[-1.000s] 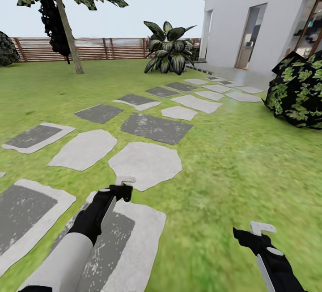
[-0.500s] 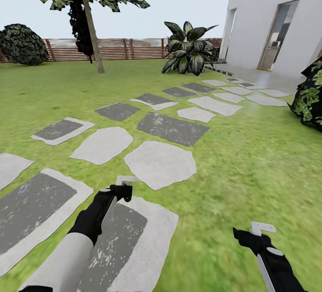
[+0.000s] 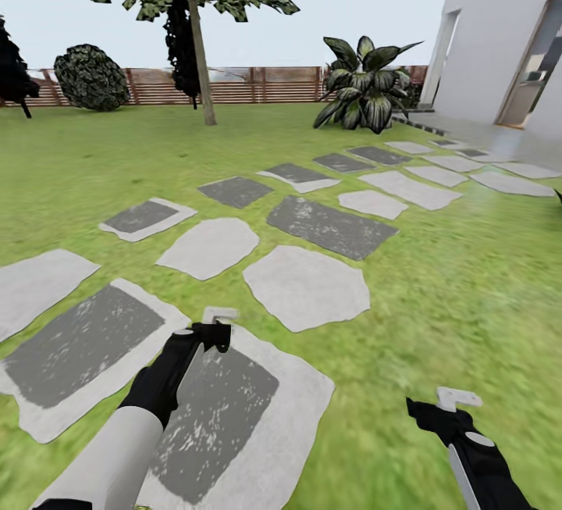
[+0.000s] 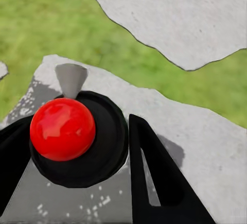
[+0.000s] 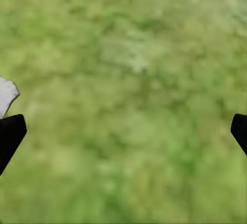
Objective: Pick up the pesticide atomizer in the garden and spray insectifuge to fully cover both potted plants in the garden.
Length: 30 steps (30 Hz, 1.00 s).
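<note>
- The left end effector (image 4: 103,152) is clenched on the pesticide atomizer (image 4: 72,136), above a stepping stone (image 3: 226,416).
- The right end effector (image 5: 123,131) is released, over the lawn (image 3: 437,291).

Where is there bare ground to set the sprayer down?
Nearest: the dark-centred paver under the left gripper, which holds the pesticide atomizer. The lawn right of the stepping stones, beneath the open right gripper, is bare too. Tree and bush crowd only the far fence.

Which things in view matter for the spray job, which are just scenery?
Job: pesticide atomizer, clamped in left tool; right tool, open.
Scenery: stepping stones, tree, round bush, fence, house, dark leafy plant (no pot visible).
</note>
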{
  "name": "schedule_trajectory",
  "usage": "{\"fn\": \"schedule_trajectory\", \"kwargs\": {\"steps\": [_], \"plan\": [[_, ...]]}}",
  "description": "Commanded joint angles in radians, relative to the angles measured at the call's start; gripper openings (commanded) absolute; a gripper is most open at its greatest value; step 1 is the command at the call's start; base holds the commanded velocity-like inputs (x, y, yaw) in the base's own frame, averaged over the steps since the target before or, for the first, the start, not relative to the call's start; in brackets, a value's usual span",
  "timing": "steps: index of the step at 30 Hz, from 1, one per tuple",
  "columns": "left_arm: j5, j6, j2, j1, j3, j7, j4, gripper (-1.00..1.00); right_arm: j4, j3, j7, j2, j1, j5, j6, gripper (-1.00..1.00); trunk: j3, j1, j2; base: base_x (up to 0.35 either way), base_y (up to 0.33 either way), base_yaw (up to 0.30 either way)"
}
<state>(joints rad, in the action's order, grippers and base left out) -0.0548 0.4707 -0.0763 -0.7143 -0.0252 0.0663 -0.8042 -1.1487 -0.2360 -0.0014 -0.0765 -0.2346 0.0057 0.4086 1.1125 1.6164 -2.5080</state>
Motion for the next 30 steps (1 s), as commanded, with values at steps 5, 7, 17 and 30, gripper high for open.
{"fn": "schedule_trajectory", "kwargs": {"steps": [5,7,17,30], "plan": [[-0.007,0.005,0.0,-0.001,0.001,0.004,-0.001,-1.0,-0.002,0.0,0.0,0.0,0.0,0.001,0.006,1.0,0.001,0.0,0.0,0.0,0.0,0.257],[-0.007,0.005,0.0,-0.001,0.001,0.004,-0.001,-1.0,-0.002,-0.001,0.0,0.0,0.0,0.001,0.006,1.0,0.001,0.0,0.0,0.0,0.0,0.257],[-0.005,0.005,-0.002,-0.001,0.0,0.006,-0.001,-1.0,-0.002,-0.001,0.0,0.0,0.0,0.001,0.006,1.0,0.001,0.0,0.0,-0.001,0.0,0.256],[-0.005,0.005,-0.025,-0.001,0.001,0.006,-0.001,-1.0,-0.002,0.0,0.0,0.0,0.0,0.002,0.006,1.0,0.001,0.0,0.0,-0.251,0.015,0.256]]}}
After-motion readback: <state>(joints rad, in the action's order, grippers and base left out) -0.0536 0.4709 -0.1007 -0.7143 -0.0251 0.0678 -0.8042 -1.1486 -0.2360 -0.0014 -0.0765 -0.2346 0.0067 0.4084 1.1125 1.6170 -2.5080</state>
